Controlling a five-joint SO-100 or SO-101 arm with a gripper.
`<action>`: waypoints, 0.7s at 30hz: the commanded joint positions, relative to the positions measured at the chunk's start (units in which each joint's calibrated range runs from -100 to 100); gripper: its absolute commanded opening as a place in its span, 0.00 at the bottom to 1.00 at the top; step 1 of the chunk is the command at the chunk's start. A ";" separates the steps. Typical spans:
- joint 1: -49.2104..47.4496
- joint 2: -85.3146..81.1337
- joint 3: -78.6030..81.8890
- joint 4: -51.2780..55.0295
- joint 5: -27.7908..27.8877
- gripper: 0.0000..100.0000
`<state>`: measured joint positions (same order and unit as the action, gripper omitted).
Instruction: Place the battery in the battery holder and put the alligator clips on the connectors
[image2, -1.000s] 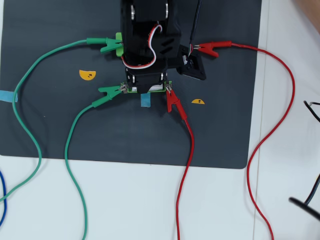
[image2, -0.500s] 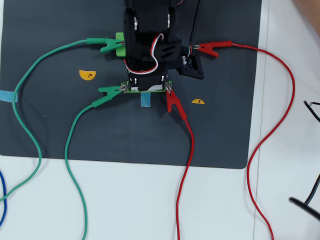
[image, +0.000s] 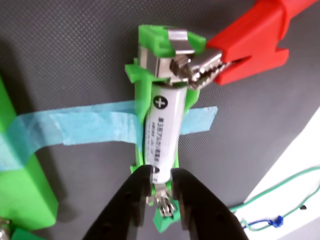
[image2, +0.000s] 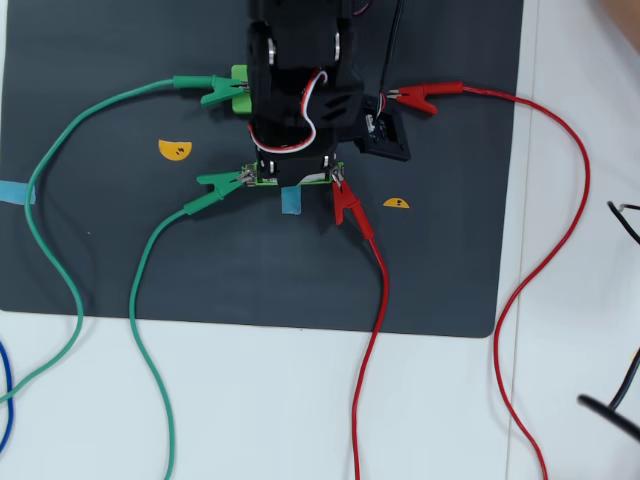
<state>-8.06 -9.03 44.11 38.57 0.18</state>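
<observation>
In the wrist view I see my gripper (image: 161, 187), narrowly parted and gripping nothing, straddling the near end of the battery (image: 162, 129), whose long axis runs directly away.

Pincer (image: 161, 192) slightly ajar, pointing down

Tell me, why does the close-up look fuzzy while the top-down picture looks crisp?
In the wrist view the black gripper and red alligator clip sit close to the lens and blur softly, though the battery print stays legible; the overhead view is evenly lit and sharp, with the arm hiding most of the battery holder.
</observation>
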 joint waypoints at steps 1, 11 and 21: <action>1.15 -13.30 3.08 0.15 0.31 0.02; -22.07 -47.58 15.18 11.76 -9.12 0.02; -53.98 -50.22 14.57 12.27 -21.62 0.20</action>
<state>-55.77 -58.34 59.40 51.61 -19.67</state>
